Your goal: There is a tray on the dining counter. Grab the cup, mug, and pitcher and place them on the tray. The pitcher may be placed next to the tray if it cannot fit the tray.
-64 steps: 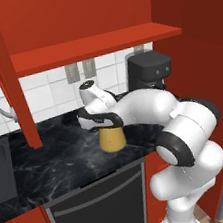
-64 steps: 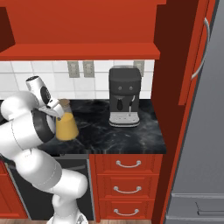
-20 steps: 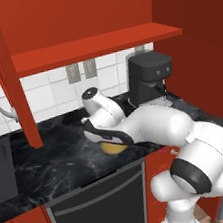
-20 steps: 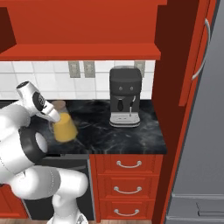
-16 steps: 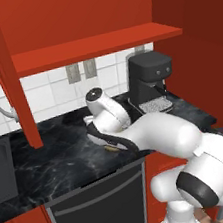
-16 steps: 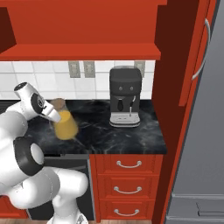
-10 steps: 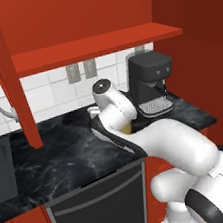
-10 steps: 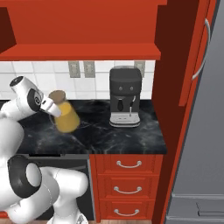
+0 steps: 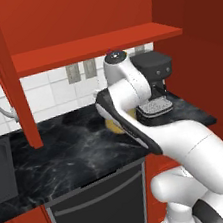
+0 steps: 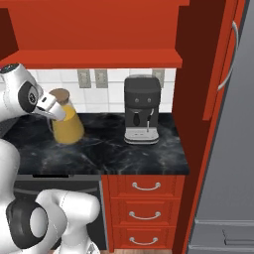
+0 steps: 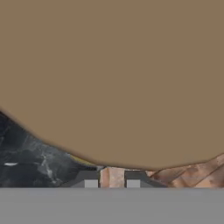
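Note:
The pitcher [image 10: 67, 126], a clear jug of orange-yellow juice with a tan cork lid [image 10: 59, 94], hangs just above the narrow black worktop [image 10: 124, 154], left of the coffee machine. My gripper [image 10: 51, 112] is shut on it near the neck, coming in from the left. In the left base view my white arm covers most of the pitcher [image 9: 115, 126]; a yellow sliver shows behind it. In the hand view the tan lid [image 11: 112, 78] looms close above my gripper [image 11: 112, 179]. The tray, dining counter, cup and mug are out of view.
A black coffee machine [image 10: 142, 106] stands on the worktop right of the pitcher. A red shelf [image 10: 94, 57] hangs low overhead. A dark dishwasher front [image 9: 97, 206] sits below, red drawers [image 10: 144, 198] to the right, and a grey fridge [image 10: 223, 149] at the far right.
The pitcher has come up off the worktop, tilted on the way, and now hangs more upright. My arm has swung its elbow out toward the right of the left base view.

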